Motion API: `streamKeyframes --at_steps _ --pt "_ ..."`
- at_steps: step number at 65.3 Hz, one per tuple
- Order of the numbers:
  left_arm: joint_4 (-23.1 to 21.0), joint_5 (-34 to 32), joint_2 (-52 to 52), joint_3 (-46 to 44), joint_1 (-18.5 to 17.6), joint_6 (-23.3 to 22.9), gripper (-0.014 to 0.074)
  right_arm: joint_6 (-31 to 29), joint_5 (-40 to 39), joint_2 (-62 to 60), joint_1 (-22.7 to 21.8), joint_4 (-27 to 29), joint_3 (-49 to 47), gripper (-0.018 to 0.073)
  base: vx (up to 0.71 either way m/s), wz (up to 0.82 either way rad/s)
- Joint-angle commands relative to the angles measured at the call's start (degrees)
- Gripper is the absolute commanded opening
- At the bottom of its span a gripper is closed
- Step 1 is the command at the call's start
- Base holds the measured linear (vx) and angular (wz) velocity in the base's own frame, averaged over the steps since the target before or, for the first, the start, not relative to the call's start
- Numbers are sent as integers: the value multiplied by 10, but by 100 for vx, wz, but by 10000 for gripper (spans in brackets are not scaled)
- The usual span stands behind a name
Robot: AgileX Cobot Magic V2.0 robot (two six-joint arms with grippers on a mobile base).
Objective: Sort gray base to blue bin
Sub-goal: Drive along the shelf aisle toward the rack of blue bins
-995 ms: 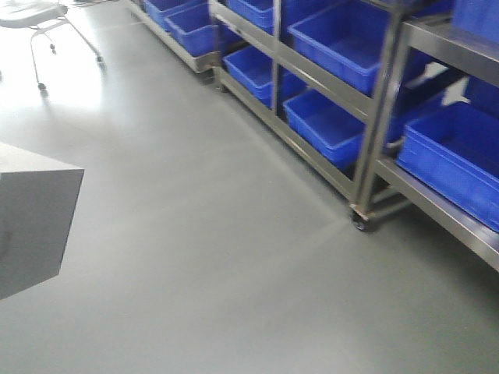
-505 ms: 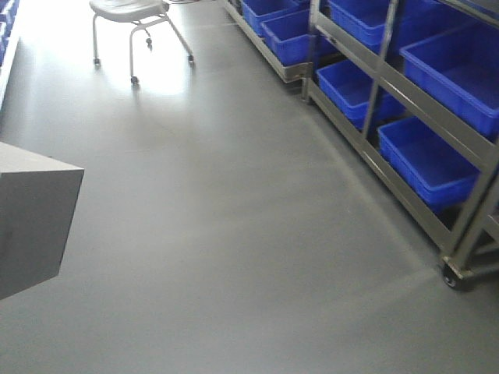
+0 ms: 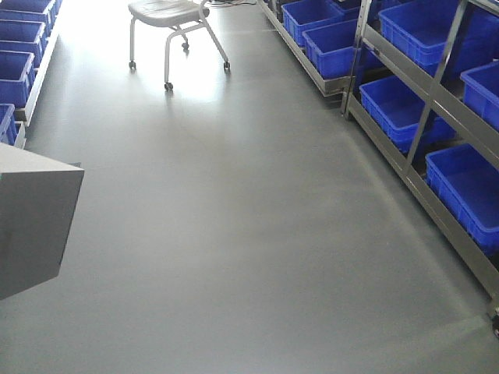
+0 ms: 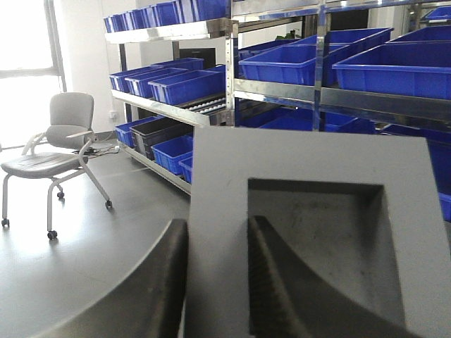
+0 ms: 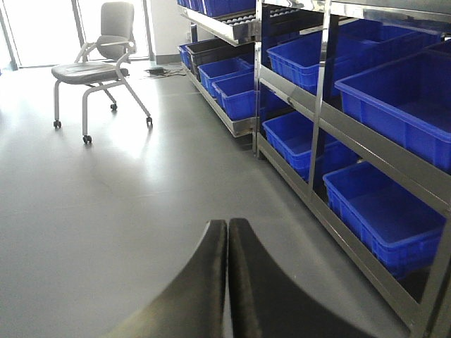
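My left gripper (image 4: 217,236) is shut on the gray base (image 4: 310,211); its two dark fingers clamp one wall beside the square recess. The gray base also shows in the front view (image 3: 31,222) at the left edge, held above the floor. My right gripper (image 5: 227,232) is shut and empty, above bare floor. Several blue bins stand on steel racks: to the right in the front view (image 3: 468,191), behind the base in the left wrist view (image 4: 289,63), and to the right in the right wrist view (image 5: 380,211).
A gray wheeled chair (image 3: 171,15) stands far ahead in the aisle; it also shows in the right wrist view (image 5: 99,63). Steel racks (image 3: 405,152) line the right side, and more blue bins (image 3: 15,62) line the left. Gray floor (image 3: 234,234) lies between.
The front view has swung left: the right rack slid toward the right edge, the chair came further in, and left-side bins appeared. The gray base stays fixed at the left edge.
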Motion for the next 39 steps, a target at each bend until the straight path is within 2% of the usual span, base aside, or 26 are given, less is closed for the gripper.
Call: streamKeyframes --at_steps 1,39 --pt "-12 -61 5 -16 -3 -4 38 -7 -43 -1 0 -4 1 -5 31 8" --pt "-12 -61 5 -16 -3 -4 38 -7 -43 -1 0 -4 1 -5 34 -1"
